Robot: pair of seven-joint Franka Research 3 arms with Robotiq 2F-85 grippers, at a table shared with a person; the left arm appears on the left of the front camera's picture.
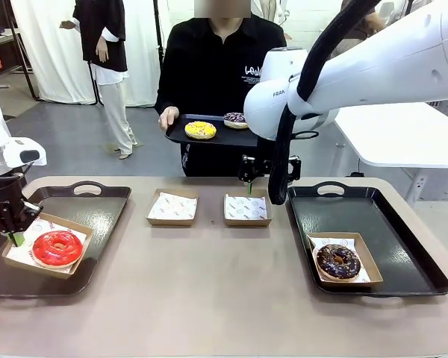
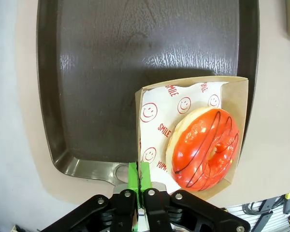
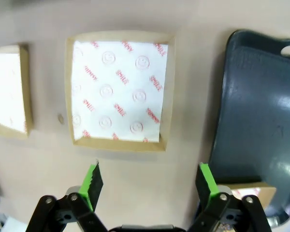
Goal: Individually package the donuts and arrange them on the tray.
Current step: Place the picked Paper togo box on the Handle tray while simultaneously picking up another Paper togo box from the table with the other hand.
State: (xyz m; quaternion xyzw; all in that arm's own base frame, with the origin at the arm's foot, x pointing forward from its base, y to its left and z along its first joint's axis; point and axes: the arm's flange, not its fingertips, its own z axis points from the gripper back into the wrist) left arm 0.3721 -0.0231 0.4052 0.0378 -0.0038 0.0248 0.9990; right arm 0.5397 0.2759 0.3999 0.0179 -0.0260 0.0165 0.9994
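1. Far to the left of the empty paper-lined cardboard box (image 1: pixel 246 209) lying mid-counter, which serves as the landmark, a dark plastic tray (image 1: pixel 104 212) holds a glossy red ring donut (image 1: pixel 57 247) in its own brown box (image 1: pixel 86 240). The left claw (image 1: pixel 15 237) is pinched fully together with its tips at that box's left edge. Whether it nips the cardboard cannot be told.
2. Just left of the landmark lies a second empty lined box (image 1: pixel 172 208).
3. Above the landmark hovers the right claw (image 3: pixel 149 169), spread wide and holding nothing.
4. Beyond the landmark, a person's hand (image 1: pixel 169 117) holds out a small black tray (image 1: pixel 181 134) bearing a yellow-topped donut (image 1: pixel 200 130) and a purple-white sprinkled donut (image 1: pixel 235 119). These probably come next. The claw should grip one lightly across the ring, lift it straight, then set it flat in the landmark's middle.
5. Right of the landmark, a second dark tray (image 1: pixel 388 216) carries a chocolate sprinkled donut (image 1: pixel 338 261), already boxed.
6. Two things stand in the way: the right arm's dangling black cable (image 1: pixel 282 171), and the landmark's upright walls, which a low approach could catch.
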